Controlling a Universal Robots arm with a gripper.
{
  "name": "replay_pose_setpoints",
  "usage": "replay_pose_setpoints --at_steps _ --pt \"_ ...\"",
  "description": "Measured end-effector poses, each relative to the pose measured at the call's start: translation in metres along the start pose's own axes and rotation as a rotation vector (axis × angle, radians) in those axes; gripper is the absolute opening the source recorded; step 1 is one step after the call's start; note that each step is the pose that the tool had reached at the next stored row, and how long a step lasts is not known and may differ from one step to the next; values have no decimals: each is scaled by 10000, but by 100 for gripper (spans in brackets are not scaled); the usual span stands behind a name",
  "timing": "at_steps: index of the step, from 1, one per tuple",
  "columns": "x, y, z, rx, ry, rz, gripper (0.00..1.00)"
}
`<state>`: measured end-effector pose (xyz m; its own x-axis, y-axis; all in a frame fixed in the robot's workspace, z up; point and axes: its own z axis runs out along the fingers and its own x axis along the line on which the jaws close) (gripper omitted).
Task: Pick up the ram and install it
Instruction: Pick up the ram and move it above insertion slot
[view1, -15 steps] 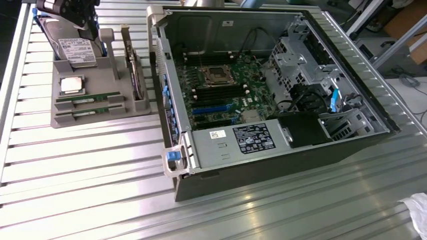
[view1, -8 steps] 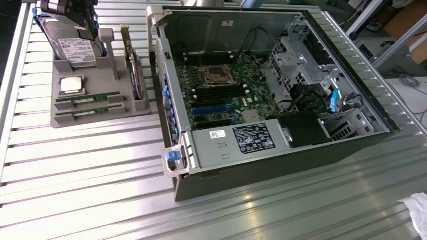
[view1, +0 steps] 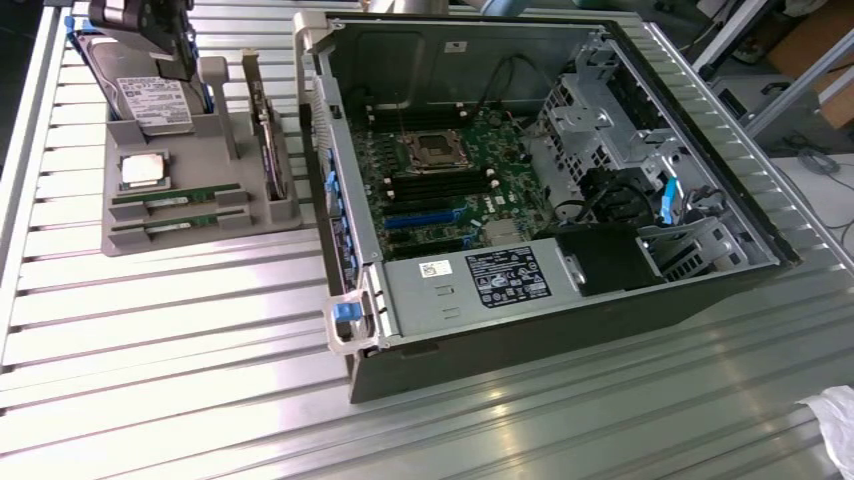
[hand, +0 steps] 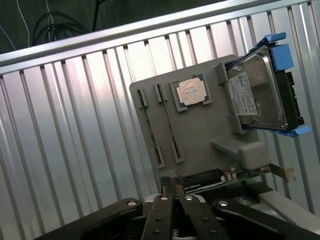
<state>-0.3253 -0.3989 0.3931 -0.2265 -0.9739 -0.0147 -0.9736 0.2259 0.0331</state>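
Beside the tray (view1: 180, 246) of ram sticks (view1: 174, 198), the exterior view shows an open computer case (view1: 534, 340); the closed, empty hand (hand: 174, 186) hangs by the tray.

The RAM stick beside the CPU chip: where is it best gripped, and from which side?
I would pinch the RAM stick by its upper long edge at mid-length, from straight above: it stands on edge in a slot of the gray holder.
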Motion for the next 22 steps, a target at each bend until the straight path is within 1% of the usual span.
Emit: replay_pose_setpoints --at_steps 3,5,13,15,16,19,22 --pt "0 0 0 -5 11 -340 11" --pt "0 0 0 -7 16 -458 11" --pt "2 -1 0 -7 16 -460 11" --pt "7 -2 0 -6 15 -461 24" --pt "8 -2 0 -7 16 -461 48" --pt "8 -2 11 -7 16 -460 48" --pt "9 -4 50 -7 15 -461 48"
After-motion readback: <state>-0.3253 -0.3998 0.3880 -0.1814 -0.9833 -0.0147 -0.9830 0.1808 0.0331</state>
